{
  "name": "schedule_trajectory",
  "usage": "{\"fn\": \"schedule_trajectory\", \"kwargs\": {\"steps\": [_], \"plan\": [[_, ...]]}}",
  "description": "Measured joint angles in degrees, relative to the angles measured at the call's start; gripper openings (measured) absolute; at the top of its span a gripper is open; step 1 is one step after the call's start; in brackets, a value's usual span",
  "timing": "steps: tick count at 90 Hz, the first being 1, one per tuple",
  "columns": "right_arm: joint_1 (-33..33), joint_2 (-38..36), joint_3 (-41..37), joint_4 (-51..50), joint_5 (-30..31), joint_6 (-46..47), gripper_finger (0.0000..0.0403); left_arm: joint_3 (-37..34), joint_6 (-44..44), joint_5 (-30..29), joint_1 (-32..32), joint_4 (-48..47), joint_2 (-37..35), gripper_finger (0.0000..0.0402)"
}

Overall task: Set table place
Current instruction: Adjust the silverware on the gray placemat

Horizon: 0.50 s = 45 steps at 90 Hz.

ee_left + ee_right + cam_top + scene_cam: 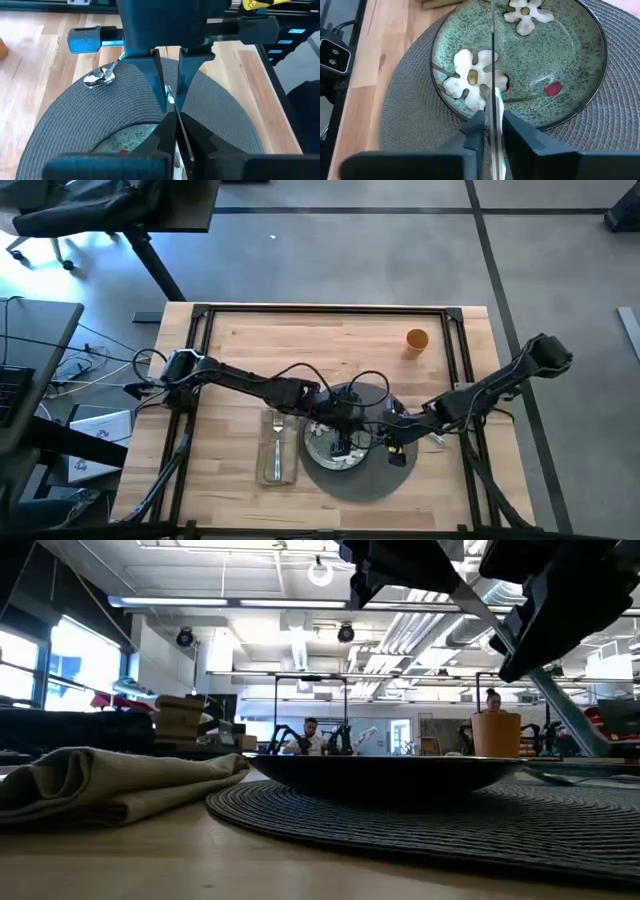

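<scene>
A large light butcher-block table (240,340) with a black rail frame fills the middle of the high view. On it, low and centre, lies a round grey woven mat (372,482) bearing a small green plate with white flowers (560,45).

Above the plate a thin metal table knife (492,50) hangs edge-on. The right gripper (492,125) is clamped on it, and the left gripper (175,125), meeting it from the frame's left, looks pinched on the same blade.

The knife is probably stiff, light and slick, so it is best held across its flat sides, near the handle.

A beige cloth napkin (110,785) sits left of the mat, a metal spoon (100,76) on the mat, and a small orange cup (417,340) at upper right.
</scene>
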Motion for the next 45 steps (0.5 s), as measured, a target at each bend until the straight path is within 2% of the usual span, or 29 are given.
{"fn": "schedule_trajectory", "kwargs": {"steps": [6,18,31,37,45], "plan": [[0.02,-0.29,0.00,-0.69,-0.09,1.37,0.0010,0.00,0.01,-0.29,0.01,-0.64,0.00,0.0000],[0.02,-1.28,0.00,-1.46,-0.47,3.65,0.0006,0.00,0.22,-1.01,0.05,-0.44,0.00,0.0004],[0.02,-3.00,0.00,-2.87,-2.15,8.17,0.0004,0.02,0.60,-3.55,0.56,-1.53,-0.24,0.0036],[0.01,-4.05,0.00,-4.12,-3.10,13.87,0.0003,0.07,0.59,-5.49,0.89,-3.35,-0.58,0.0058],[0.00,-5.26,0.00,-7.66,-6.23,25.96,0.0002,0.07,0.45,-7.98,1.14,-9.21,-1.50,0.0083]]}}
